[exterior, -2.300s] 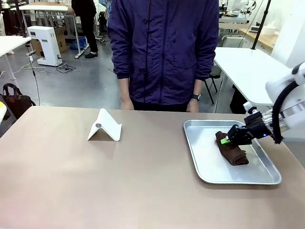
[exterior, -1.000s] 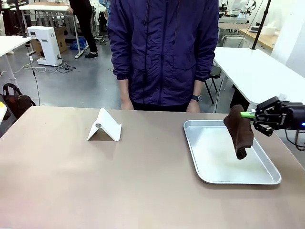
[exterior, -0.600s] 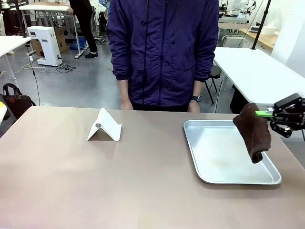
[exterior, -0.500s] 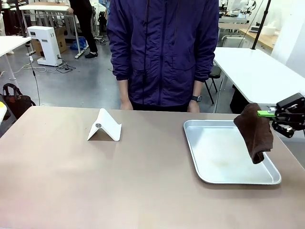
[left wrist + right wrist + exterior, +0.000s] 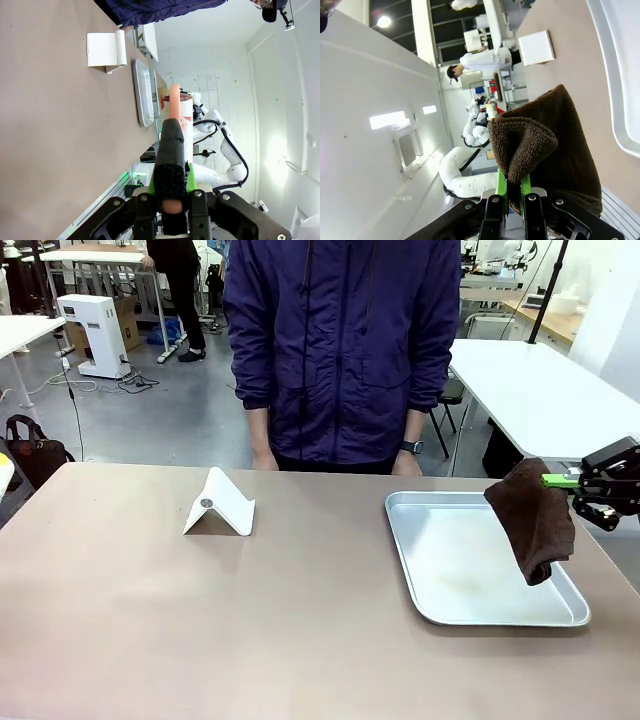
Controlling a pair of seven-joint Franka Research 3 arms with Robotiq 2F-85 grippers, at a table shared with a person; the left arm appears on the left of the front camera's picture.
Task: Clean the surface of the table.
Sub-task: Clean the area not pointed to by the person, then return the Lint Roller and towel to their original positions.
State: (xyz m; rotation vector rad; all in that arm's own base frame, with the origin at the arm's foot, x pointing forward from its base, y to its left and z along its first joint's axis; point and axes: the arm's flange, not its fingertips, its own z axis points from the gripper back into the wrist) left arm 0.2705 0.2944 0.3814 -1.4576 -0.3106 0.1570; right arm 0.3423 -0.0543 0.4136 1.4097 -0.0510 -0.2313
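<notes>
Matte table (image 5: pixel 230 630), smooth, wide and brownish-taupe, stretched across our front view, its top plain and flat. On its right side lay a shiny rectangular metal tray (image 5: pixel 450 585) with a raised rim and rounded corners. On its left part stood a small white stand (image 5: pixel 222 506), folded like a tent. A person (image 5: pixel 340 350) in a dark blue jacket stood at the far edge with arms hanging down.

At the right edge of that view, we saw the right gripper (image 5: pixel 558 481) reaching in sideways. Its green-padded fingers were pinching the top of a dark brown terry cloth (image 5: pixel 535 518). The cloth was thick, nubby and folded, and it hung limp above the tray's right side. The table lay below this gripper and its cloth, well apart from both.

In the right wrist view, the green pads (image 5: pixel 501 186) squeezed a fold of the cloth (image 5: pixel 545 150), with the table (image 5: pixel 570 55) behind it.

In the left wrist view, the left gripper (image 5: pixel 172 132) had its black fingers closed on a pinkish-orange item, with the table (image 5: pixel 50 125) running alongside.
</notes>
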